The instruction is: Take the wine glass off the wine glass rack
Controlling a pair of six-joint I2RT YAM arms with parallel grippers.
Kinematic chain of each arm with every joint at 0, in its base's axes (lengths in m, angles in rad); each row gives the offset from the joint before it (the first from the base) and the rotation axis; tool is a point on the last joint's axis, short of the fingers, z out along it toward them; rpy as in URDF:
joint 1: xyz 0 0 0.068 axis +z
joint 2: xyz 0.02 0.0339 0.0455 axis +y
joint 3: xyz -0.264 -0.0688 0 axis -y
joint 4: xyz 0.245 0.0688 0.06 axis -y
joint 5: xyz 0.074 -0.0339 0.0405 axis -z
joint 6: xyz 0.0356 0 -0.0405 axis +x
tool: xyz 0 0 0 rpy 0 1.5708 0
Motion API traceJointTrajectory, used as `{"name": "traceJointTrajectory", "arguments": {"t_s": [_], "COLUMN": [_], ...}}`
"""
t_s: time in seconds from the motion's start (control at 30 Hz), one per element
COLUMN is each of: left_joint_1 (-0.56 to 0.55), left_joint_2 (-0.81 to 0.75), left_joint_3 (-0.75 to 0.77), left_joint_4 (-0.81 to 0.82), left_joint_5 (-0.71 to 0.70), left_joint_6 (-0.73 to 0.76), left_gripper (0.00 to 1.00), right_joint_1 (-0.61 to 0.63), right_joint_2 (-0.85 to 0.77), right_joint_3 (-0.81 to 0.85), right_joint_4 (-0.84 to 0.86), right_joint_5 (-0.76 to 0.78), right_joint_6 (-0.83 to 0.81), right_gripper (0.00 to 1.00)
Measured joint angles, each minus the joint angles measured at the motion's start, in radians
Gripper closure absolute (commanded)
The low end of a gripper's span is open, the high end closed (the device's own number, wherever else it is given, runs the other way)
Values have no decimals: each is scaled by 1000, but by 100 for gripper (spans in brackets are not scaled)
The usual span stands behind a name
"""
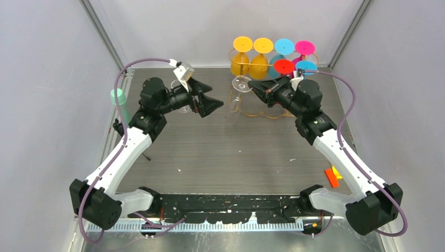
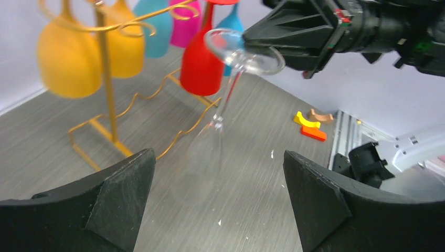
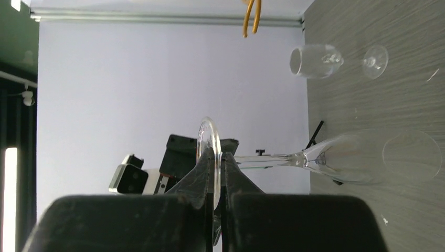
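A clear wine glass (image 2: 226, 100) hangs upside down and tilted, its bowl (image 3: 367, 157) well above the table. My right gripper (image 3: 215, 153) is shut on the rim of its round foot (image 1: 241, 83). The gold wine glass rack (image 2: 107, 79) stands just behind and right of it; the foot looks free of the rack's looped top rail. Yellow, blue, pink and red glasses (image 1: 273, 55) hang from the rack. My left gripper (image 1: 216, 97) is open and empty, high over the table, its fingers (image 2: 120, 194) spread on either side of the glass's bowl from a short distance.
A second clear glass (image 3: 315, 60) stands upright on the table behind my left arm. A green cup (image 1: 118, 96) stands at the table's left edge. Orange and yellow blocks (image 1: 332, 176) lie near the right edge. The rack's wavy base (image 1: 257, 113) sits under my right gripper.
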Motion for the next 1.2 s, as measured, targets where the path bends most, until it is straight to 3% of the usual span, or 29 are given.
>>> {"name": "traceJointTrajectory", "arguments": {"t_s": [0.27, 0.37, 0.8, 0.87, 0.93, 0.97, 1.03, 1.13, 1.2], "left_joint_1": [-58, -58, -60, -60, -60, -60, -65, -65, -67], "left_joint_2": [169, 226, 291, 291, 291, 291, 288, 277, 266], "left_joint_3": [-9, -9, -9, -9, -9, -9, -6, -6, -6], "left_joint_4": [322, 393, 505, 494, 478, 471, 460, 431, 407], "left_joint_5": [134, 151, 210, 219, 230, 233, 254, 246, 217], "left_joint_6": [-61, -115, -235, -229, -224, -213, -178, -153, -153], "left_gripper": [14, 22, 65, 76, 97, 100, 100, 100, 100], "right_joint_1": [28, 30, 35, 35, 35, 35, 33, 34, 35], "right_joint_2": [36, 53, 105, 106, 106, 107, 111, 117, 119], "right_joint_3": [-19, -31, -84, -84, -84, -84, -84, -84, -84], "right_joint_4": [113, 158, 285, 299, 309, 309, 296, 304, 312], "right_joint_5": [-139, -173, -223, -224, -222, -219, -217, -221, -222], "right_joint_6": [94, 130, 244, 249, 255, 257, 275, 282, 280], "right_gripper": [100, 100, 100, 100, 100, 100, 92, 61, 51]}}
